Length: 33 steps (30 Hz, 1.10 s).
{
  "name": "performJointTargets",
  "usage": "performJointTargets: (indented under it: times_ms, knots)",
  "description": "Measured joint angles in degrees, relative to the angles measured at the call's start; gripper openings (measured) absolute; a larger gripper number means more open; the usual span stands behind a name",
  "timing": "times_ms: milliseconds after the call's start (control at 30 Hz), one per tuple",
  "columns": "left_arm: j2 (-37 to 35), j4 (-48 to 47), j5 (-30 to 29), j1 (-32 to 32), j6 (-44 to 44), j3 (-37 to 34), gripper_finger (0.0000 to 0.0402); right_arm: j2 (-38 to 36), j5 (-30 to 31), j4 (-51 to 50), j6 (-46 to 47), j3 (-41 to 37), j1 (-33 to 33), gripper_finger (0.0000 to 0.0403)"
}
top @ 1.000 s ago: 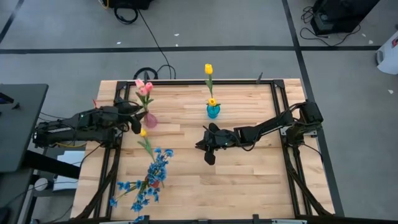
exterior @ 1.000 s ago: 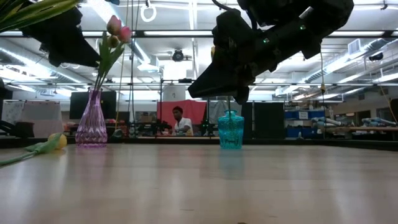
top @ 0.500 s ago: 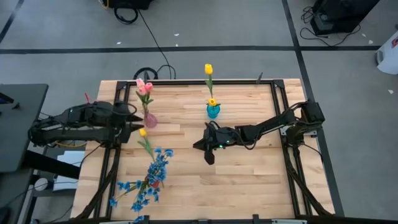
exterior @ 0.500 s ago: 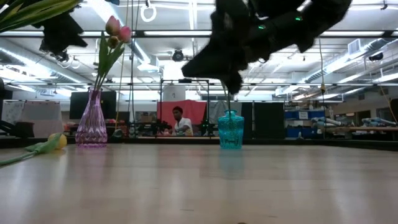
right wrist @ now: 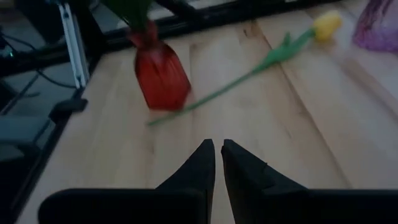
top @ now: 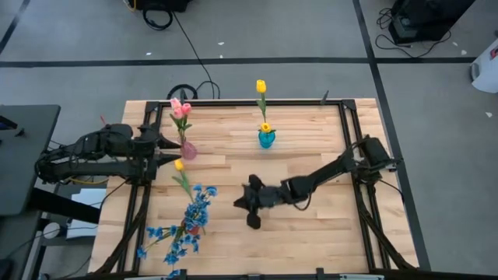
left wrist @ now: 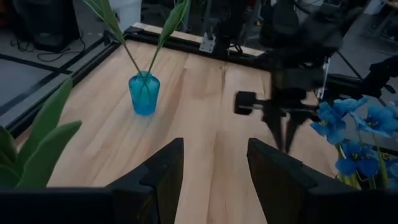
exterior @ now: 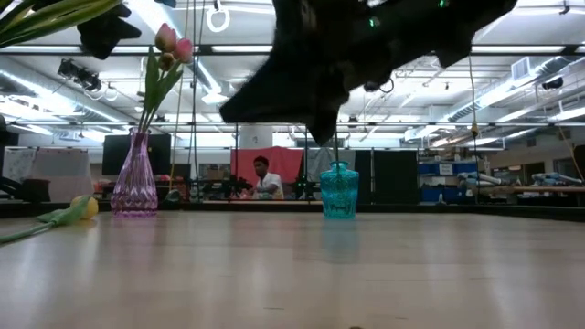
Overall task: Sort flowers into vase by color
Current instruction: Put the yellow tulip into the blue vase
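On the table's left half, between the pink vase (top: pixel 188 150) and the red vase (right wrist: pixel 160 73), the loose yellow tulip (top: pixel 183 176) lies flat, light and bendy, best pinched mid-stem, as the right gripper (top: pixel 243 204) hovers nearby with fingers nearly closed, empty, and the left gripper (top: pixel 165 145) waits partly open beside the pink vase.

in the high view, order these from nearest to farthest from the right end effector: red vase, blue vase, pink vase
From the right end effector:
1. Red vase, toward the left arm's side, among the blue sprays.
2. Blue vase, at the table's far middle.
3. Pink vase, far left, beside the left end effector.
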Motion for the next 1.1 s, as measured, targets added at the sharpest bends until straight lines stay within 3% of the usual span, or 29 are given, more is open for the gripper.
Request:
performJointTargets:
  times_ms: [267, 667, 900, 1100]
  knots:
    - [0.0, 1.9, -1.5, 0.0, -0.2, 0.0, 0.0183, 12.1, 8.6, -0.4, -0.6, 13.8, 6.7, 0.0045]
    - [0.0, 3.0, -10.8, 0.0, 0.1, 0.0, 0.0183, 31.8, 18.1, -18.2, -0.8, 45.0, 10.7, 0.0049]
    - [0.0, 4.6, -12.3, 0.0, 1.2, 0.0, 0.0183, 38.4, 18.1, -23.2, -1.6, 55.0, 10.7, 0.0120]
    - [0.0, 4.0, -12.3, 0.0, -0.3, 0.0, 0.0183, 39.6, 20.6, -24.9, -0.4, 55.4, 10.3, 0.0193]
